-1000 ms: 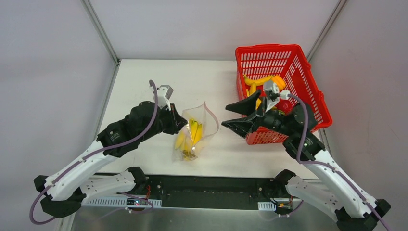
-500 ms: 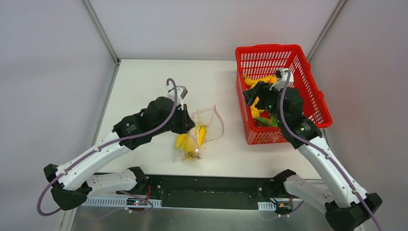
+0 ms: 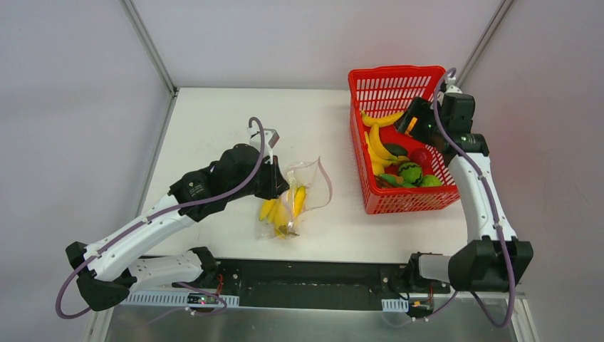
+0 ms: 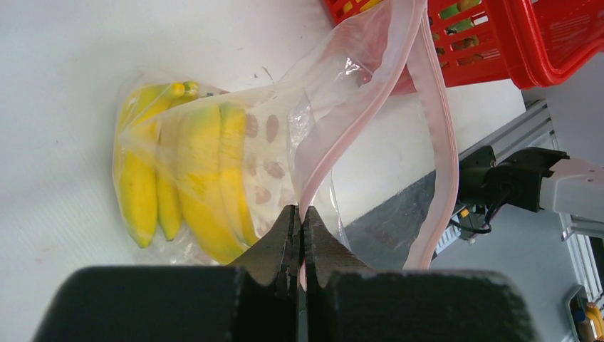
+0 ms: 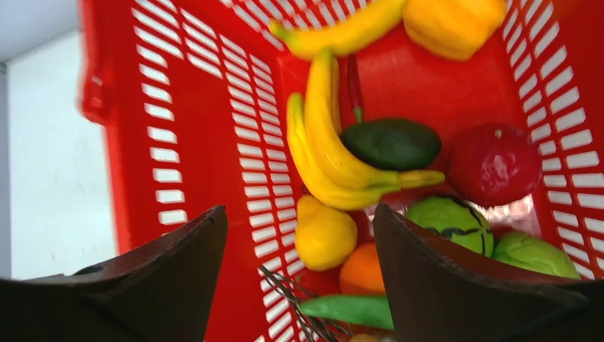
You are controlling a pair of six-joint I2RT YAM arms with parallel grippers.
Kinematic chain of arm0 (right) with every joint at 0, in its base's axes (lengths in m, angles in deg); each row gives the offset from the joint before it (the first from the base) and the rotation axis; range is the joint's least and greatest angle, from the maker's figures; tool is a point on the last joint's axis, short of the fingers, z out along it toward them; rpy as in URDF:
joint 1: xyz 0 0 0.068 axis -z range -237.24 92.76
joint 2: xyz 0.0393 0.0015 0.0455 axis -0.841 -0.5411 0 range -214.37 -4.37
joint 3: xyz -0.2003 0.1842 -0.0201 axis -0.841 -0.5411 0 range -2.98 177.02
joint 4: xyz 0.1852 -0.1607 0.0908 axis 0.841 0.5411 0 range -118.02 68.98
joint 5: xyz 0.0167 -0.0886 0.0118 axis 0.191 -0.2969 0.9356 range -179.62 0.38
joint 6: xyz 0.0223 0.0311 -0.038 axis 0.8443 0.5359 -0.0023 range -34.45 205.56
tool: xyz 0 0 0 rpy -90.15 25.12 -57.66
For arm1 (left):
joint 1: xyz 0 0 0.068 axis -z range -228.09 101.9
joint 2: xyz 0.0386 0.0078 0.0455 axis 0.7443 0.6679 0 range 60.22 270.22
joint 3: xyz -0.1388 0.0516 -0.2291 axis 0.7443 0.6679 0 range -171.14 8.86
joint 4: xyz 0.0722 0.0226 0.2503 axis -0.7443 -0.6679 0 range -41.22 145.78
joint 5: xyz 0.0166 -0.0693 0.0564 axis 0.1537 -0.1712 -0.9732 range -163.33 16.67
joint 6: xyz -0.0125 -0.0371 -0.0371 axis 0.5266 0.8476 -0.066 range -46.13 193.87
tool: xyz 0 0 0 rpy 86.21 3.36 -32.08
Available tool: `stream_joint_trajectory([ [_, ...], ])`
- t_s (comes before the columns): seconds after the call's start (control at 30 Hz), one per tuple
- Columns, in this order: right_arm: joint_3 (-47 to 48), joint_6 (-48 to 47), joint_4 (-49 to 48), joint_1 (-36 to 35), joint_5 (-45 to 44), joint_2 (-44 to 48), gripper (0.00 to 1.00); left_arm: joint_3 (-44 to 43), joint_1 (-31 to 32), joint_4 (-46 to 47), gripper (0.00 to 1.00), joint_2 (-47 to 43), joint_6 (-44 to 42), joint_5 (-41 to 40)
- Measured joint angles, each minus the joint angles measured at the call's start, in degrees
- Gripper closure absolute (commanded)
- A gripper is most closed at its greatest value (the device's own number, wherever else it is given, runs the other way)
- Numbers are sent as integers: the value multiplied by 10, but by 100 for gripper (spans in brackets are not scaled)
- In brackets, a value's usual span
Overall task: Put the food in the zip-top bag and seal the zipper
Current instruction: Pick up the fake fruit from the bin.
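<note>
desk (image 3: pixel 214 121): plain white, we see two things on it
middle: zip-top bag (image 3: pixel 313 178), bananas (image 3: pixel 268 209) inside
right side: red basket (image 3: pixel 406 201)

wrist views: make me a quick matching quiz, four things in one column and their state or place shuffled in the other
Things
1. left gripper
2. right gripper
3. red round fruit
4. zipper

States or places
a. open, over the red basket
b. unsealed, bag mouth gaping
c. shut on the zip-top bag at its rim
d. in the basket, beside the avocado

Pairs: 1-c, 2-a, 3-d, 4-b
</note>
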Motion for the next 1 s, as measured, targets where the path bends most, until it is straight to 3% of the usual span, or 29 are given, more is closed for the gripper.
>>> stream_joint_trajectory([
  [0.23, 56, -98, 156, 15, 81, -101, 19, 0, 0, 0, 100, -2, 0, 0],
  [0.47, 49, -192, 229, 15, 117, -125, 16, 0, 0, 0, 100, 1, 0, 2],
  [0.7, 28, -184, 135, 15, 96, -144, 17, 0, 0, 0, 100, 17, -1, 7],
  [1.0, 40, -215, 33, 15, 128, -282, 16, -2, 0, 0, 100, 27, 0, 6],
])
